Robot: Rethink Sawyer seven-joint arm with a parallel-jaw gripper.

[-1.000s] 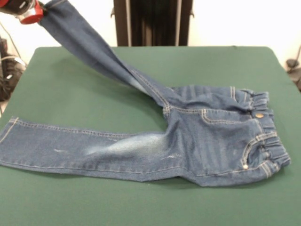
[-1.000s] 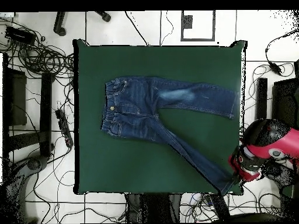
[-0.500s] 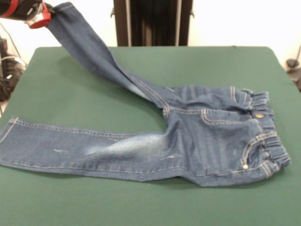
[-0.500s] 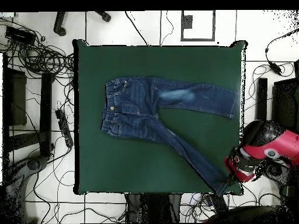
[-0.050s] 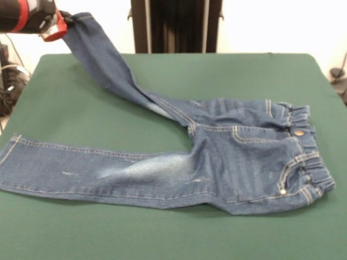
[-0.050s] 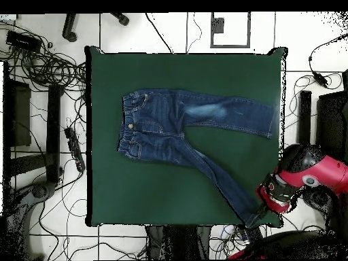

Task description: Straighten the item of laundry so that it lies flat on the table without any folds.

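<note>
Jeans [image 5: 233, 162] show you one leg lifted by the gripper [image 5: 58, 30], apparently clamped on its cuff; overhead, that cuff reaches the table [image 6: 170, 183] corner.

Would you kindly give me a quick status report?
Gripper shut on jeans at one leg's hem, lifted past the table corner. Other leg and waistband flat. Nothing in the way.

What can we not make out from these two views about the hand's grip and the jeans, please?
- The hand: front view cuts it off at the top-left edge, so its back is unseen there.
- Overhead, the arm's red and black body covers part of the hand.
- The jeans: their underside against the table is hidden in both views.
- Brass button: too small overhead.
</note>
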